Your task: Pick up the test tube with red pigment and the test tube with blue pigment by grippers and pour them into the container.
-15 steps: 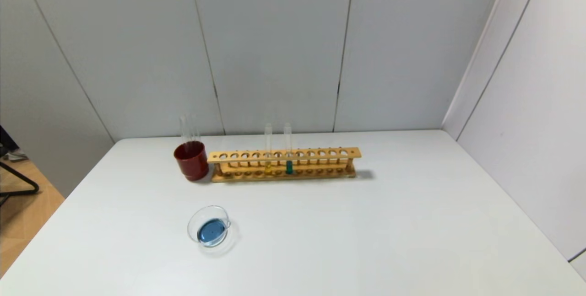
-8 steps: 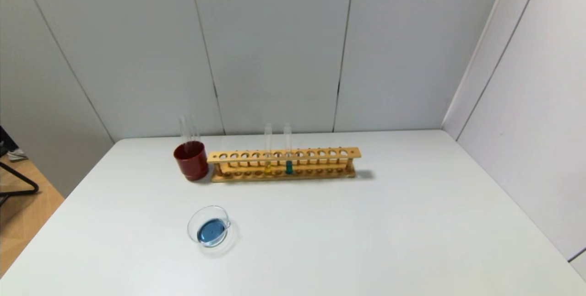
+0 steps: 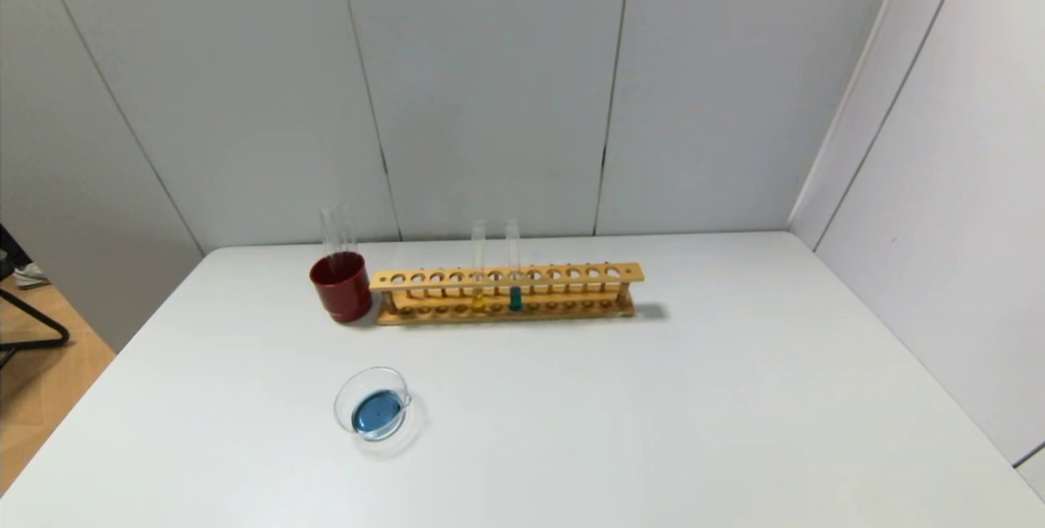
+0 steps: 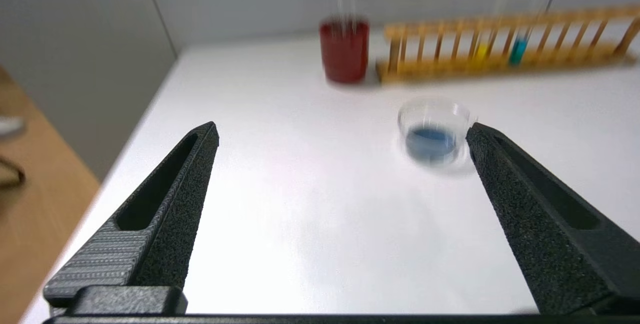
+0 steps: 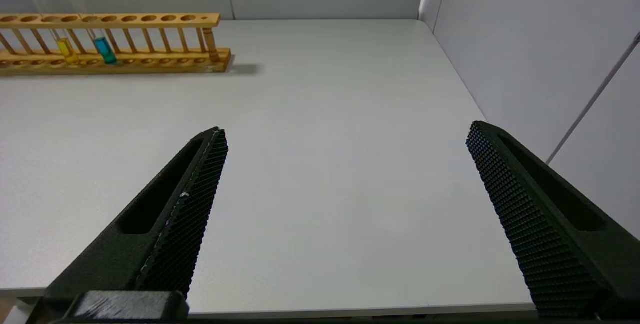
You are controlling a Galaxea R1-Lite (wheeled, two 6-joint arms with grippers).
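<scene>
Standing on the white worktop (image 3: 694,397), a long wooden test-tube rack (image 3: 506,293) sits near the back wall, and a dark red opaque cup (image 3: 340,286) is just beside its left end. Two thin clear glass tubes (image 3: 337,228) rise out of that cup; whether any liquid is left in them cannot be told. In the rack, two more clear tubes stand upright near its middle with one empty hole between them: one with yellow liquid (image 3: 478,298) at its bottom, and to its right one with teal-green liquid (image 3: 515,298).

The small, shallow round dish of clear glass (image 3: 373,403), the container, lies on the worktop in front of the cup, well apart from the rack, and holds a pool of blue liquid.

Neither arm shows in the head view. The left wrist view shows the left claw (image 4: 340,131) with its two black pointed fingers (image 4: 165,214) spread wide apart and nothing between them, above the left part of the worktop with the dish ahead of it. The right claw (image 5: 345,131) is likewise spread wide and empty, above the bare near-right part of the worktop, with the rack far off.
</scene>
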